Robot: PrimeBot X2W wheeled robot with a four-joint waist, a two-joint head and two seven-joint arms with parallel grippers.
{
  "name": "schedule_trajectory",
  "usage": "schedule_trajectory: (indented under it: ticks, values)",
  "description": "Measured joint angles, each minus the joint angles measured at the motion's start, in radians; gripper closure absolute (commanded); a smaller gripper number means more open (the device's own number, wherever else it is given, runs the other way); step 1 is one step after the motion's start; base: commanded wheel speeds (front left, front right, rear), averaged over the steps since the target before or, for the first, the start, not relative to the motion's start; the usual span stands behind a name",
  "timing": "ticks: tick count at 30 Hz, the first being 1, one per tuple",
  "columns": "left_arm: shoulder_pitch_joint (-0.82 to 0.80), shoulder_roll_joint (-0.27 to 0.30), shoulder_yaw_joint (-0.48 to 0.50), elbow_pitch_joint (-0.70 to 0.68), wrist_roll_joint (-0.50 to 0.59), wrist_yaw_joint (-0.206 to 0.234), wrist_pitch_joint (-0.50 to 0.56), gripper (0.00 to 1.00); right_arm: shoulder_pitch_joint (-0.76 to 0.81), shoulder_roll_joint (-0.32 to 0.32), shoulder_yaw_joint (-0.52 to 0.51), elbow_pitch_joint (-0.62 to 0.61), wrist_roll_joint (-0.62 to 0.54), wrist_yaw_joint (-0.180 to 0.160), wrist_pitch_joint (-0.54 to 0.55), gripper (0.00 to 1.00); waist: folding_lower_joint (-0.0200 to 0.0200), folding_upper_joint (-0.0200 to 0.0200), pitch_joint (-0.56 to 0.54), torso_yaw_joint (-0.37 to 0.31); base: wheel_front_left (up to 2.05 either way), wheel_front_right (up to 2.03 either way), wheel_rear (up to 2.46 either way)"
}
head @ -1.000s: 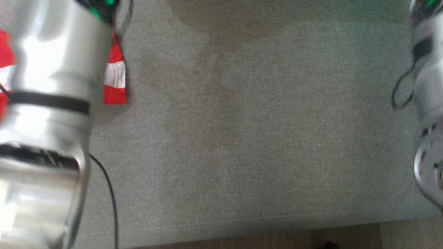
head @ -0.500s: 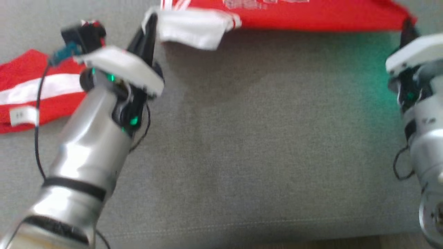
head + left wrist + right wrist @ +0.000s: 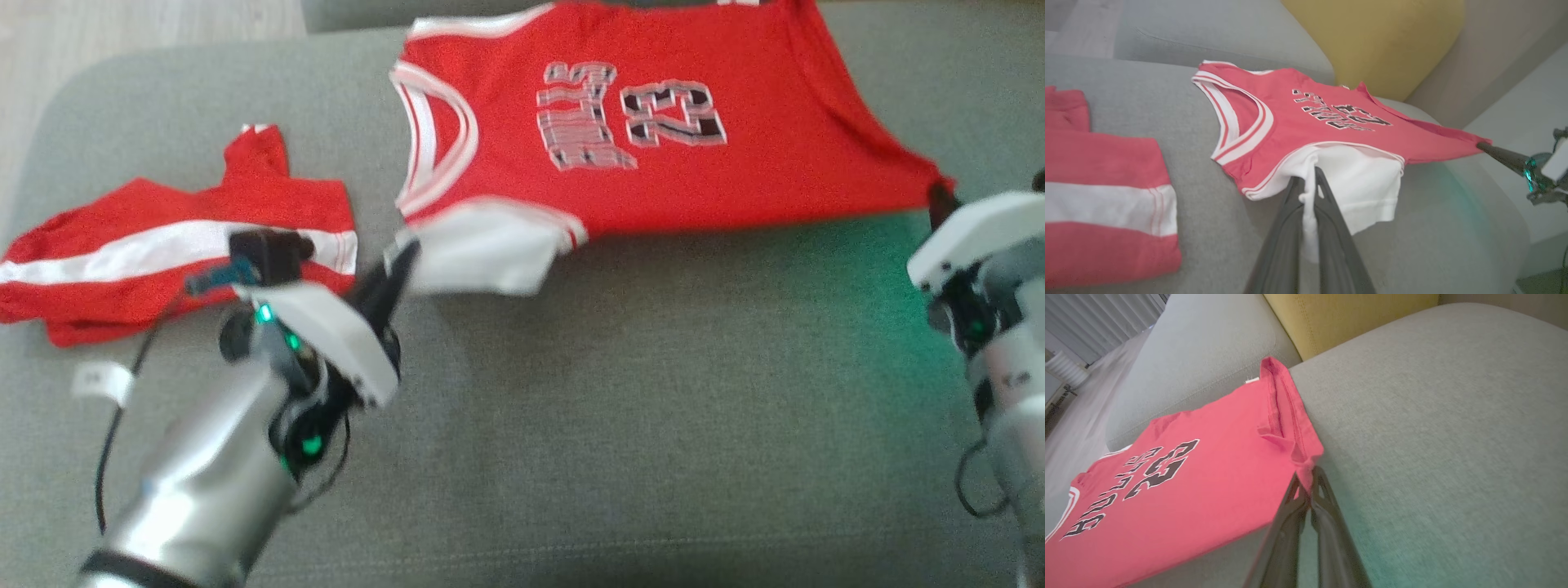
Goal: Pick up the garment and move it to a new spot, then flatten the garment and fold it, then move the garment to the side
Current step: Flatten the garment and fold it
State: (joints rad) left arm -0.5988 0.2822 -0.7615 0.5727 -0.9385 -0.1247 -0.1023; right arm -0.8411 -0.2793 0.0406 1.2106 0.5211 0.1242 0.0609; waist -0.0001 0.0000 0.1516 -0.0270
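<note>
Nearest me, my left gripper (image 3: 405,261) is clamped on the white panel of the jersey (image 3: 653,188), and my right gripper (image 3: 940,200) pinches its hem corner. The jersey stretches taut over the grey sofa seat (image 3: 612,425), long axis left to right, neck toward my left. Folded red shorts (image 3: 155,253) lie beyond my left gripper, further left. Compared with half a second ago, my head camera has tipped up, so the whole chest number now shows. Both grips are unchanged.

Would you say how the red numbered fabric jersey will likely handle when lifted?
Probably floppy: the red numbered fabric jersey droops around the left fingers. Likely light: the right fingers hold its stretched hem by one pinched corner.
</note>
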Motion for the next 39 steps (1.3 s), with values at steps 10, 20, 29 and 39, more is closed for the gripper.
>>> schedule_trajectory:
  ticks: [10,20,29,39]
  values:
    - [0.193,0.117,-0.060,-0.232,-0.033,0.022,0.125,1.00,0.114,-0.060,0.095,-0.010,0.007,0.000,0.159,1.00,0.0000,0.0000,-0.093,0.006,0.00,0.00,0.00]
    - [0.352,0.235,-0.095,-0.450,-0.076,0.077,0.225,1.00,0.247,-0.095,0.198,-0.114,0.053,0.000,0.367,1.00,0.0000,0.0000,-0.157,-0.003,0.00,0.00,0.00]
    - [0.427,0.321,-0.124,-0.608,-0.105,0.110,0.314,1.00,0.363,-0.169,0.241,-0.272,0.086,0.000,0.570,1.00,0.0000,0.0000,-0.171,-0.012,0.00,0.00,0.00]
    - [0.351,0.316,-0.086,-0.634,-0.101,0.135,0.308,1.00,0.373,-0.173,0.113,-0.394,0.042,0.000,0.570,1.00,0.0000,0.0000,-0.109,-0.010,0.00,0.00,0.00]
